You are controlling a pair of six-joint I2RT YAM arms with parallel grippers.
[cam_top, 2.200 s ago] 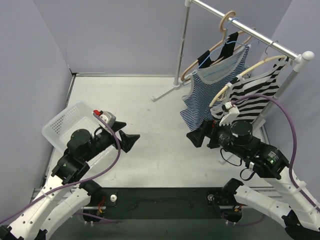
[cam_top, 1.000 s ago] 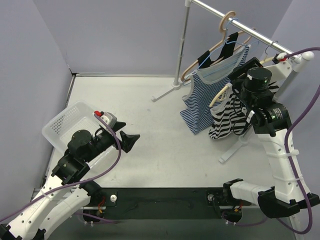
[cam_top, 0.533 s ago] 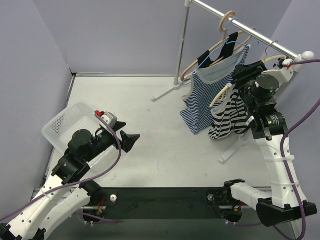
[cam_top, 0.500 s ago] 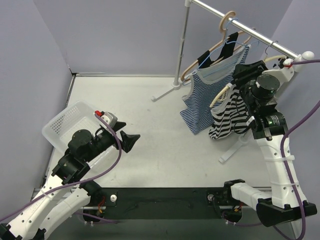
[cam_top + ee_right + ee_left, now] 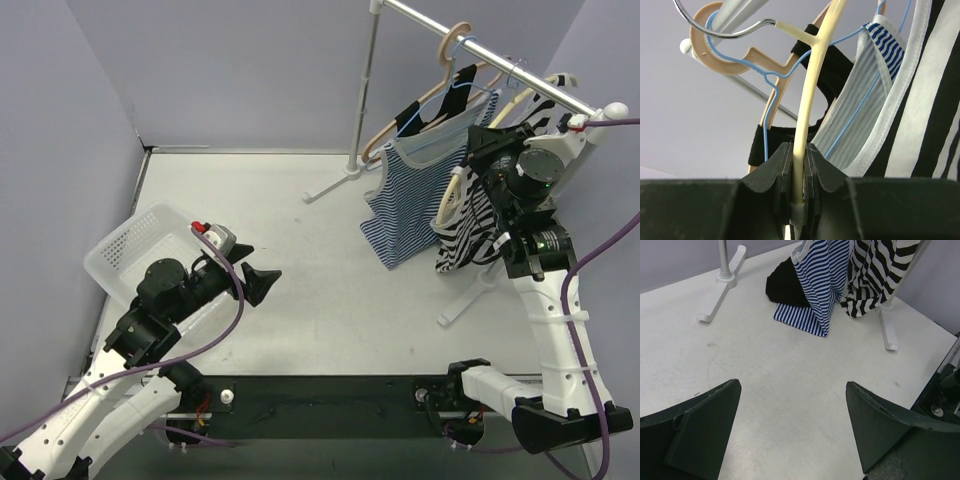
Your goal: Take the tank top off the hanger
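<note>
The black-and-white striped tank top (image 5: 470, 225) hangs on a cream hanger (image 5: 452, 195) from the rail (image 5: 480, 55) at the right. My right gripper (image 5: 487, 150) is raised to the rack and shut on that hanger. In the right wrist view the cream hanger (image 5: 807, 100) runs straight up from between the pressed jaws of the right gripper (image 5: 799, 150), with the striped tank top (image 5: 930, 100) at the right. My left gripper (image 5: 262, 280) is open, high over the table with nothing in it. From the left wrist, the left gripper (image 5: 792, 385) faces the striped tank top (image 5: 875, 270) from far off.
A blue-striped top (image 5: 410, 190) on a blue wire hanger and a black garment (image 5: 785, 287) on a tan hanger hang just left on the same rail. The rack's white feet (image 5: 470, 295) rest on the table. A white basket (image 5: 125, 245) sits at the left.
My right arm rose to the rack and its jaws closed on the cream hanger. The hanger tipped steeper and the striped tank top swung right. The left arm stayed still.
</note>
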